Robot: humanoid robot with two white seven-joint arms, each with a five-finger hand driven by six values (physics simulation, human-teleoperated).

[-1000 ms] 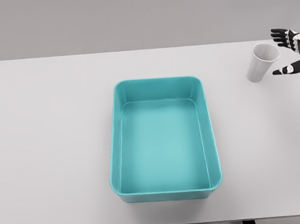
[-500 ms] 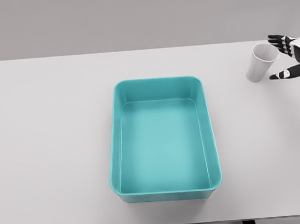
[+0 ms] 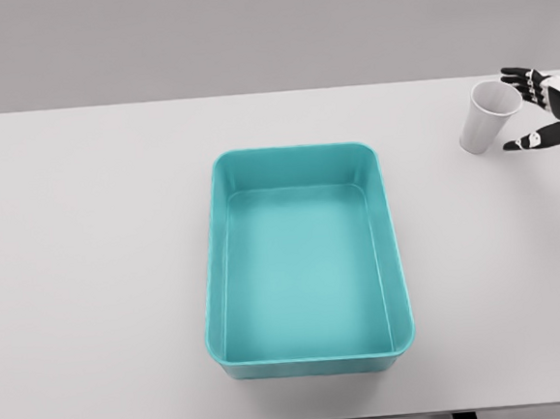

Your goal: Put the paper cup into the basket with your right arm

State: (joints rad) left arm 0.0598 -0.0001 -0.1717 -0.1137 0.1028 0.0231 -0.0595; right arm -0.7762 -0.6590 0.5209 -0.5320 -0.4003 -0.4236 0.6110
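A white paper cup (image 3: 487,116) stands upright near the table's far right, its mouth facing up. My right hand (image 3: 526,109) comes in from the right edge and sits just right of the cup, fingers (image 3: 519,76) spread behind the rim and thumb in front, open, with a small gap to the cup. A teal rectangular basket (image 3: 217,273) sits in the middle of the table with nothing inside. The left arm does not show.
The white table (image 3: 90,263) spans the whole view, with its front edge near the bottom of the picture. The cup stands close to the table's right end and far edge.
My right hand has slid slightly left toward the cup and lowered a little, closing the gap; over the last half second it barely moves. Cup and basket stay put.
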